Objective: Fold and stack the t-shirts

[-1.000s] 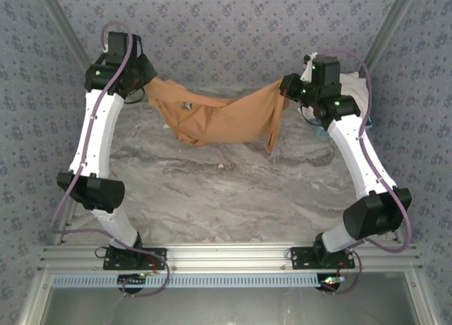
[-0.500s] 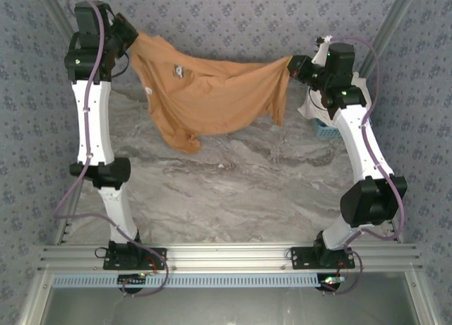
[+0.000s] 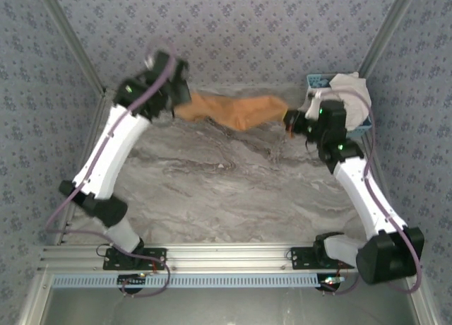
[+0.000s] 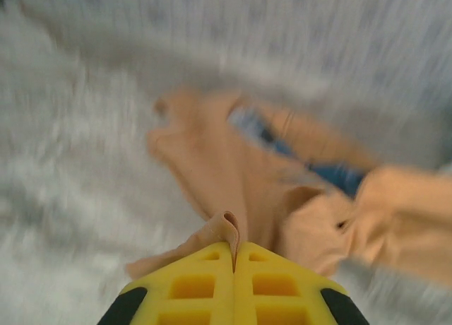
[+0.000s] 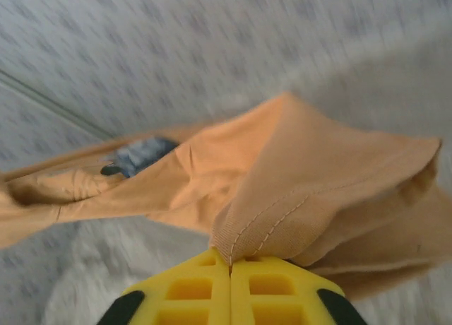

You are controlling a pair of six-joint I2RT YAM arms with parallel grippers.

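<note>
The tan-orange t-shirt [image 3: 233, 110] hangs bunched in the air well above the table, stretched between my two grippers. My left gripper [image 3: 176, 102] is shut on its left end; in the left wrist view a fold of the t-shirt [image 4: 212, 162] is pinched between the yellow fingertips [image 4: 234, 249], and a bit of blue print [image 4: 332, 173] shows. My right gripper [image 3: 289, 120] is shut on the right end, with the stitched hem of the t-shirt [image 5: 318, 169] clamped in its jaws [image 5: 230, 260]. The white t-shirt [image 3: 351, 92] is heaped at the far right.
A light-blue plastic basket [image 3: 318, 80] stands at the far right corner under the white heap, just behind my right arm. Patterned walls close in the back and both sides. The grey marbled tabletop [image 3: 226, 191] stretches towards the arm bases.
Both grippers have moved but are still high above the table. The tan-orange shirt, spread wide in the air before, is now bunched but still high between them.
</note>
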